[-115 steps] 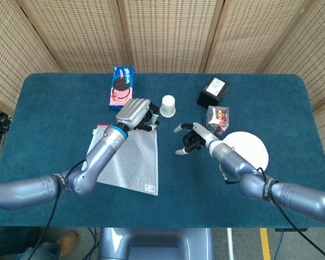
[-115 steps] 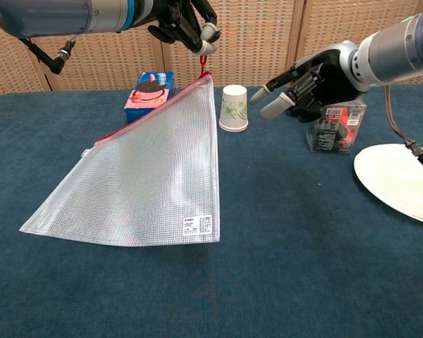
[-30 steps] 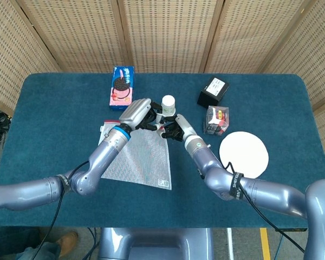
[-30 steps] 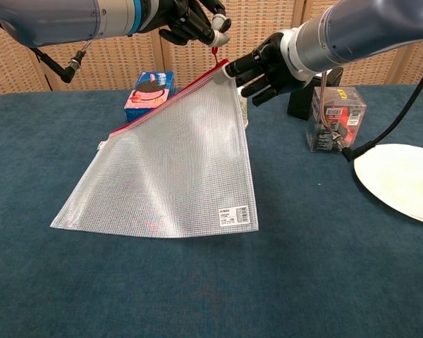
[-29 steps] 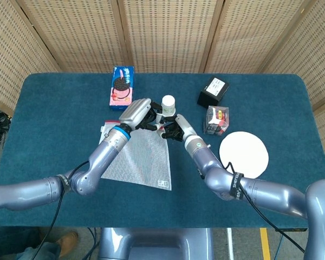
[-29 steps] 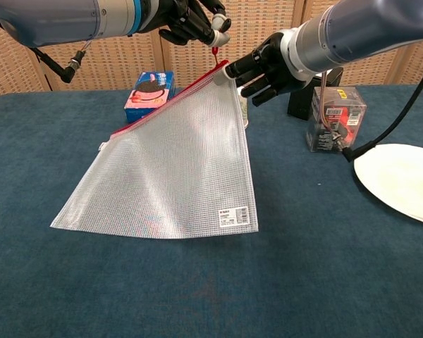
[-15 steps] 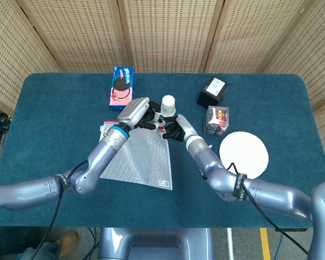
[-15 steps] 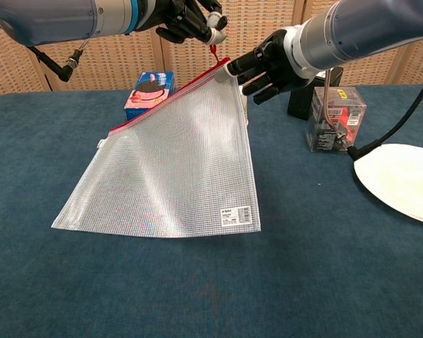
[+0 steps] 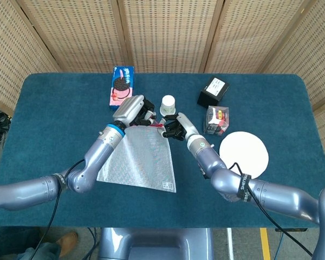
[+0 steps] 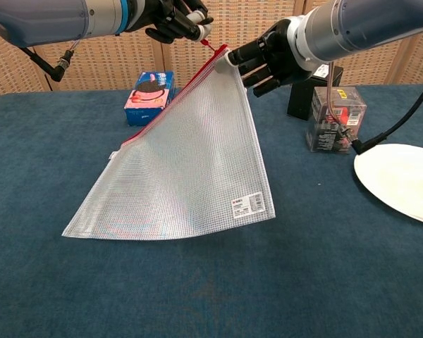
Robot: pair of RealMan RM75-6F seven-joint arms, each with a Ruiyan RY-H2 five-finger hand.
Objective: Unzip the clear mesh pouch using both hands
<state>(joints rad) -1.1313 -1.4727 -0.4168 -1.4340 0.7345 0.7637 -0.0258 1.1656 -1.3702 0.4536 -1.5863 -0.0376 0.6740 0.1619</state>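
In the head view, the clear mesh pouch [image 9: 138,162] was seen held up over the blue table [image 9: 54,108], left of centre, with its far right corner raised. The left hand [image 9: 131,110] was closed at the far edge of the pouch, and the right hand [image 9: 175,127] was closed on that raised corner just to the right of it. A cookie box [image 9: 121,85] was seen on the far side, a paper cup [image 9: 168,105] just beyond the two hands, a black box [image 9: 213,91] and a clear box [image 9: 217,119] to the right, and a white plate [image 9: 244,153] nearer on the right.

In the chest view, the pouch [image 10: 190,162] was held up by its top corner while its near right corner hung above the table [image 10: 211,296]. The red zipper pull [image 10: 207,43] was pinched by the fingers of the left hand [image 10: 170,17]. The pouch corner beside it was grasped by the right hand [image 10: 268,56]. The cookie box [image 10: 149,96] was partly covered by the pouch; the clear box [image 10: 334,117] and plate [image 10: 402,179] were seen at the right.
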